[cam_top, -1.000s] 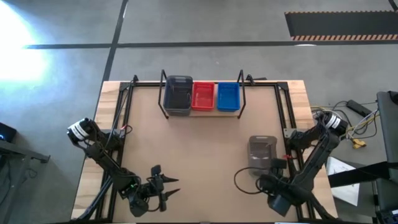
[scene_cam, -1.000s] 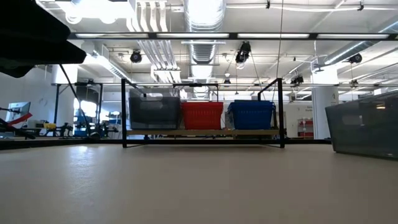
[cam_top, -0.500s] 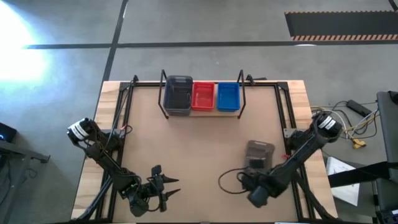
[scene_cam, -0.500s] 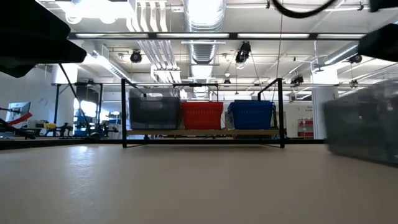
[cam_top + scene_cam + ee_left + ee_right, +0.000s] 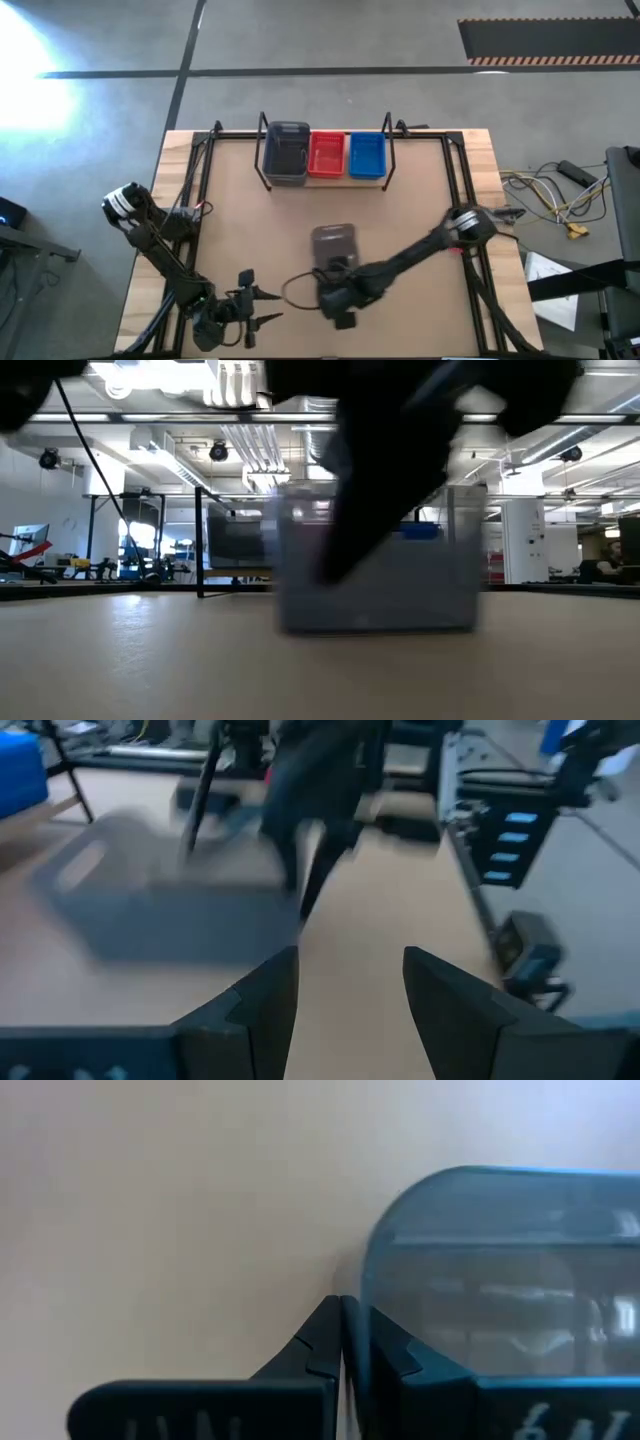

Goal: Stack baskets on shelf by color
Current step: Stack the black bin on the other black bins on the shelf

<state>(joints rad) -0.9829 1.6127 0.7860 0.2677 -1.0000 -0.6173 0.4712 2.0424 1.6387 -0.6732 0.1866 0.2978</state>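
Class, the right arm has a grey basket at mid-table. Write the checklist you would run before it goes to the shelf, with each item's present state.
1. Right gripper jaws shut on the loose grey basket's wall: ok, the right wrist view shows the wall pinched.
2. Basket upright: ok.
3. Basket lifted off the table: not yet.
4. Grey stack on the shelf located: ok, the shelf's grey basket sits beside the red basket and blue basket.
5. Left gripper out of the path: ok, at the table's near edge, jaws open.
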